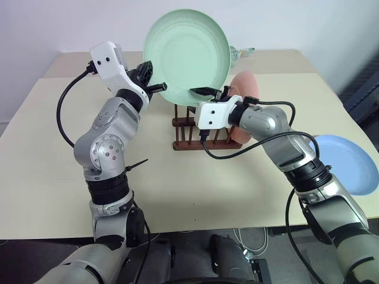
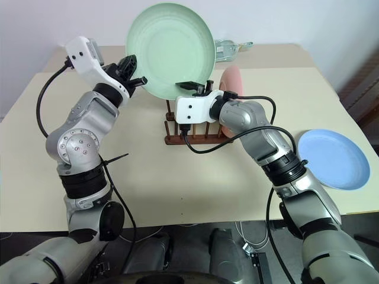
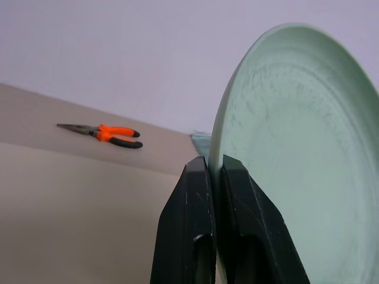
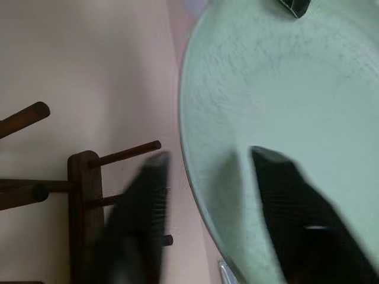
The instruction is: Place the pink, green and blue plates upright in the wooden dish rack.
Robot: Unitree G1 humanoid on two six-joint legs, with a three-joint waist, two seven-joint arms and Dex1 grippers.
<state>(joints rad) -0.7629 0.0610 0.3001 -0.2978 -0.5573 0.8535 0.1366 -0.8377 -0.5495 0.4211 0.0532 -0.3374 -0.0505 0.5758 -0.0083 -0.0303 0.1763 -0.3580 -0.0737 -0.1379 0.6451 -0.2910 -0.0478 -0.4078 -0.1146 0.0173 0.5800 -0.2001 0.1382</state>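
Left eye view shows us the cream table (image 1: 177, 195) first, then the green plate (image 1: 188, 56) we hold upright in the air above the wooden dish rack (image 1: 192, 127) at the table's middle. Our left gripper (image 1: 149, 81) is clenched on the plate's left rim; the left wrist view shows both fingers (image 3: 195, 236) pinching that edge. Our right gripper (image 1: 214, 93) reaches the plate's lower right rim, its jaws straddling the edge with a gap on each side, so we cannot tell yet whether it grips. The pink plate (image 1: 246, 103) already stands in the rack's right end, and the blue plate (image 1: 346, 163) lies flat at the table's right edge, well apart from the rack.

We judge the handover to be the risk. If the left lets go before the right has closed firmly, the plate can pivot or drop onto the pegs or the pink plate. A pinch so close to the rim may also let it swing, and lowering it skewed could jam it across the pegs or knock the light rack.

Orange pliers (image 3: 103, 133) lie far off on the left.
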